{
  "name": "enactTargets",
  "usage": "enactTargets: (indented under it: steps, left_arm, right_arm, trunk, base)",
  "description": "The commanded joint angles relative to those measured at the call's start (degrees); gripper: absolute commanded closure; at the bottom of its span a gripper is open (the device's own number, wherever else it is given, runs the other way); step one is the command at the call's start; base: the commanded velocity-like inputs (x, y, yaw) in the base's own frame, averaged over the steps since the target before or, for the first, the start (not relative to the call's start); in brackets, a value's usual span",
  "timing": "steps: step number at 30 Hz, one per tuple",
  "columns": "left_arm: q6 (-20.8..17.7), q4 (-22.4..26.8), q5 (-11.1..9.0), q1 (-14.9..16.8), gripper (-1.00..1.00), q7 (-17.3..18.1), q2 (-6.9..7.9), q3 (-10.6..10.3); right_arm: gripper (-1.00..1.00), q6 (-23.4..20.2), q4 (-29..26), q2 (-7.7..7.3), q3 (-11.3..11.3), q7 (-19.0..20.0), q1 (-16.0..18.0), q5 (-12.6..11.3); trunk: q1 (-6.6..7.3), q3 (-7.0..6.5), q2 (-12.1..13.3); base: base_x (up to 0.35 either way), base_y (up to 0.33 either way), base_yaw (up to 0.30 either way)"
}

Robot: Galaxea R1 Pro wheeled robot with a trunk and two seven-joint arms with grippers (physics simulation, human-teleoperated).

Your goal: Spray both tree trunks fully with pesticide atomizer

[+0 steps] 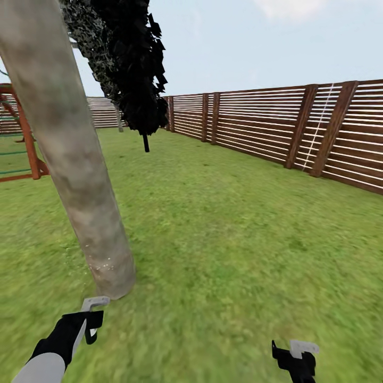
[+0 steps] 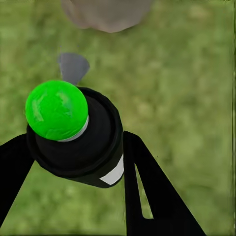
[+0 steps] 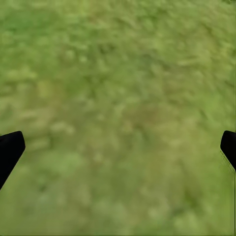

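A thick, mottled grey-tan tree trunk [image 1: 74, 159] leans up the left of the head view, with dark jagged foliage [image 1: 133, 69] to the right of its upper part. A few pale specks dot the trunk near its foot. My left gripper [image 1: 90, 319] hovers just in front of the trunk's base, shut on the pesticide atomizer [image 2: 73, 132], a small dark bottle with a white band and a bright green tip. The tip points toward the foot of the trunk [image 2: 105, 12]. My right gripper [image 1: 297, 357] hangs open over grass, fingers wide apart [image 3: 118, 152], holding nothing.
Green lawn [image 1: 229, 229] stretches ahead and to the right. A reddish-brown slatted fence [image 1: 276, 127] runs along the right and far side. A red wooden frame [image 1: 29, 138] stands behind the trunk at the left edge.
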State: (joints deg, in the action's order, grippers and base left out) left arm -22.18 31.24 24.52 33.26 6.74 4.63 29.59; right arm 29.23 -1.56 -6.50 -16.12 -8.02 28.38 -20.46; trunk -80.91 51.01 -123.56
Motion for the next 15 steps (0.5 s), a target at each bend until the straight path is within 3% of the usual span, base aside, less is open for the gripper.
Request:
enactTargets:
  steps: [1, 7, 15]
  left_arm:
    - [-0.2, 0.1, 0.6, 0.0, 1.00, 0.5, -0.06, 0.4]
    - [-0.2, 0.1, 0.6, 0.1, 1.00, 0.5, 0.00, 0.4]
    - [-0.2, 0.1, 0.5, 0.0, 1.00, 0.5, -0.06, 0.4]
  right_arm:
    - [-1.00, 0.0, 0.0, 0.00, -0.5, -0.2, 0.0, -0.3]
    - [-1.00, 0.0, 0.0, 0.00, -0.5, -0.3, 0.0, -0.3]
    - [-1.00, 0.0, 0.0, 0.00, -0.5, -0.3, 0.0, -0.3]
  trunk:
    - [0.00, 0.05, 0.0]
    - [0.00, 0.05, 0.0]
    - [0.00, 0.05, 0.0]
  base:
    - [0.092, -0.274, 0.025]
    - [0.123, -0.274, 0.006]
    - [0.115, -0.274, 0.267]
